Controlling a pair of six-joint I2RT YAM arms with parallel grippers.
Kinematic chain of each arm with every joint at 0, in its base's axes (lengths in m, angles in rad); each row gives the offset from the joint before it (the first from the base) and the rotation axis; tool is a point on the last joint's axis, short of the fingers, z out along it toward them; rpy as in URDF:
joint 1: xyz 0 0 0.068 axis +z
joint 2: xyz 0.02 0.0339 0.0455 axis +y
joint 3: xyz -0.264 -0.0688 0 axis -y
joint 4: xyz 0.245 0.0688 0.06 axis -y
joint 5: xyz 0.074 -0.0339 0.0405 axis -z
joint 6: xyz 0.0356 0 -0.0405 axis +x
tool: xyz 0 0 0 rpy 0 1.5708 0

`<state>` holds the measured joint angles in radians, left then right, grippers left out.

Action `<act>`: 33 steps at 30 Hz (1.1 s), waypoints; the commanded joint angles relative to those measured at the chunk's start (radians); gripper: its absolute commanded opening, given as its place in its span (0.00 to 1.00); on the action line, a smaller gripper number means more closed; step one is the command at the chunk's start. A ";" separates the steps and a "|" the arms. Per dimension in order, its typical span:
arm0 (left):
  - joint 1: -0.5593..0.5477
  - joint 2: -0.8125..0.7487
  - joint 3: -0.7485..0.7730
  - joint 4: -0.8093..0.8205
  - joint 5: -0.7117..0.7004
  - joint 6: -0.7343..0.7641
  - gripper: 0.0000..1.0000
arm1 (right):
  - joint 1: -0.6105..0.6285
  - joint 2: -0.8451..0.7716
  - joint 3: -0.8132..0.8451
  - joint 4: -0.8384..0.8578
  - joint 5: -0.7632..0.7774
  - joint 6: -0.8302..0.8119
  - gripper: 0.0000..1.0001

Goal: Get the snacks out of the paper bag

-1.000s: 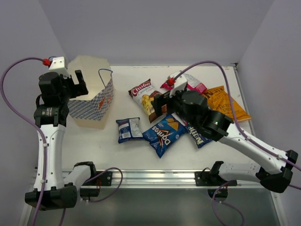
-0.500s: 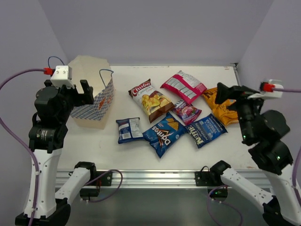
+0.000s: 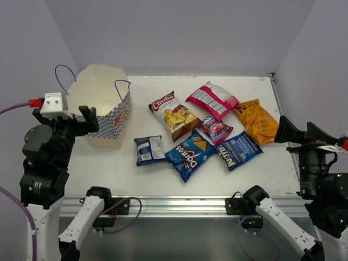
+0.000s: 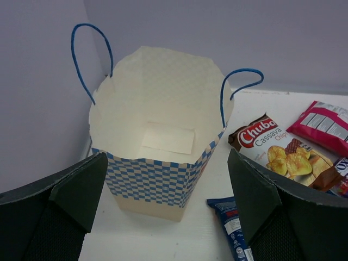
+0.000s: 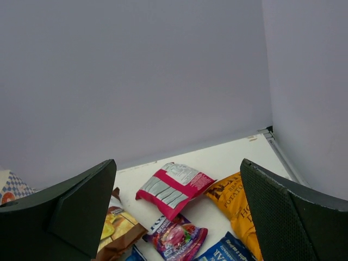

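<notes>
Snacks [image 3: 189,155] lie flat across the worktop's [image 3: 255,163] middle and far right, all outside the bag [image 3: 115,117], which stands upright and empty near the far-left corner. Left gripper [image 3: 65,120] and right gripper [image 3: 299,133] both gape wide, holding nothing.

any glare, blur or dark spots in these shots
Top external: even soft light, sharp, faint shadows under the glossy blue Doritos packet. Left wrist: the cream paper bag with blue checks is sharp, lit to its floor; the gripper fingers in the lower corners read nearly black. Right wrist: the pink-white striped packet is crisp, no glare.
</notes>
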<state>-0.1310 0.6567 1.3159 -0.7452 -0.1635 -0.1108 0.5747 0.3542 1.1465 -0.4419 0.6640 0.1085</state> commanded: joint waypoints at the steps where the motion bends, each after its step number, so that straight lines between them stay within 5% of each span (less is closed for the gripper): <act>1: -0.012 -0.028 0.039 -0.013 -0.064 0.003 1.00 | -0.004 -0.061 -0.017 0.005 0.005 -0.035 0.99; 11: -0.012 -0.075 0.032 -0.019 -0.151 -0.010 1.00 | -0.004 -0.138 -0.027 0.000 0.005 -0.101 0.99; 33: -0.012 -0.058 -0.003 0.023 -0.114 -0.012 1.00 | -0.004 -0.124 -0.033 -0.001 -0.030 -0.142 0.99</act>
<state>-0.1379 0.5842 1.3228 -0.7635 -0.2909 -0.1127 0.5747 0.2131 1.1194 -0.4522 0.6537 -0.0135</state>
